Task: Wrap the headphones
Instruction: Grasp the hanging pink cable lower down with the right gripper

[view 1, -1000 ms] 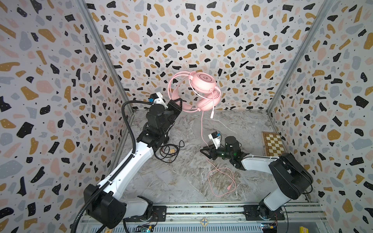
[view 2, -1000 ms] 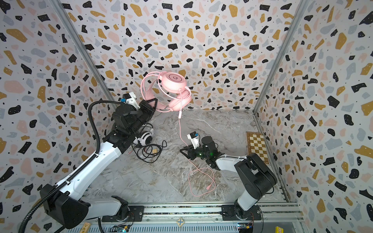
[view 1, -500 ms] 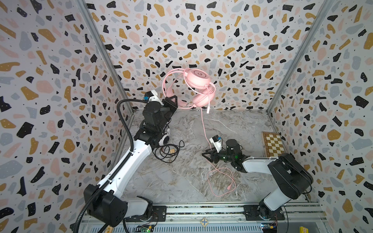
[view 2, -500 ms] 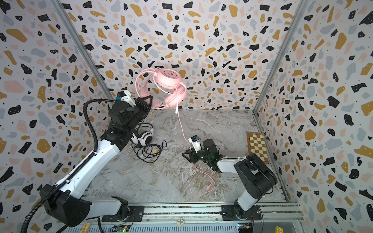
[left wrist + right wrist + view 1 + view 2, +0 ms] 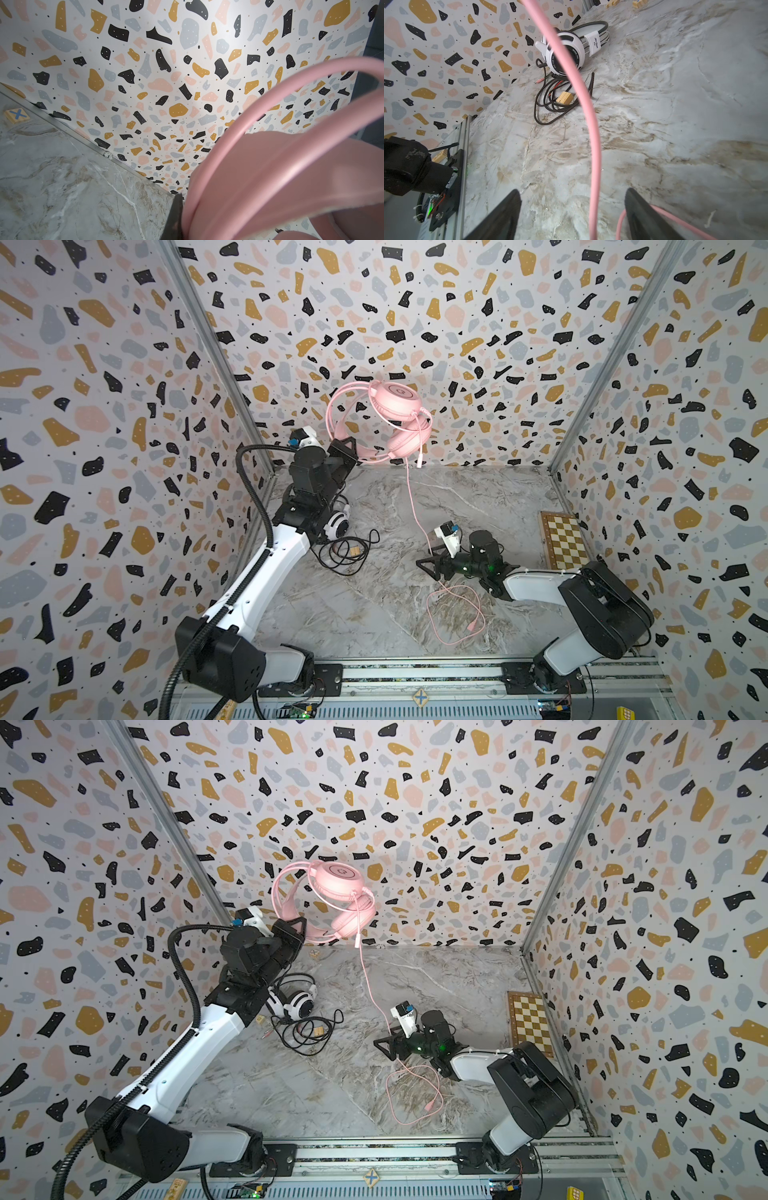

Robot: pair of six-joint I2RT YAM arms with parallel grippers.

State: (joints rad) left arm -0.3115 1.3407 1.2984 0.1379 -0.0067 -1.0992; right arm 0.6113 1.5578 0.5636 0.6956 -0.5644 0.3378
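Overhead, grey marbled tabletop [image 5: 365,622] boxed by terrazzo-print walls [image 5: 415,302]. Above the table's twelve o'clock edge, pink headset [image 5: 395,402] aloft, headband clamped in left gripper [image 5: 351,450]. Pink cable [image 5: 413,506] hanging down, running loose between right gripper's [image 5: 428,566] spread jaws near centre. White headset [image 5: 336,524] lying at ten o'clock.

In both top views the left arm [image 5: 270,556] hides part of the white over-ear headset with black pads [image 5: 337,524] [image 5: 300,1006]; an earcup and some headband show. In the left wrist view the pink over-ear headset [image 5: 280,182] is a close blur cut by the edge, hiding all but a sliver of one finger [image 5: 174,218] of the left gripper [image 5: 351,452]. In the right wrist view the thin pink cable [image 5: 591,116] leaves the picture at both ends.
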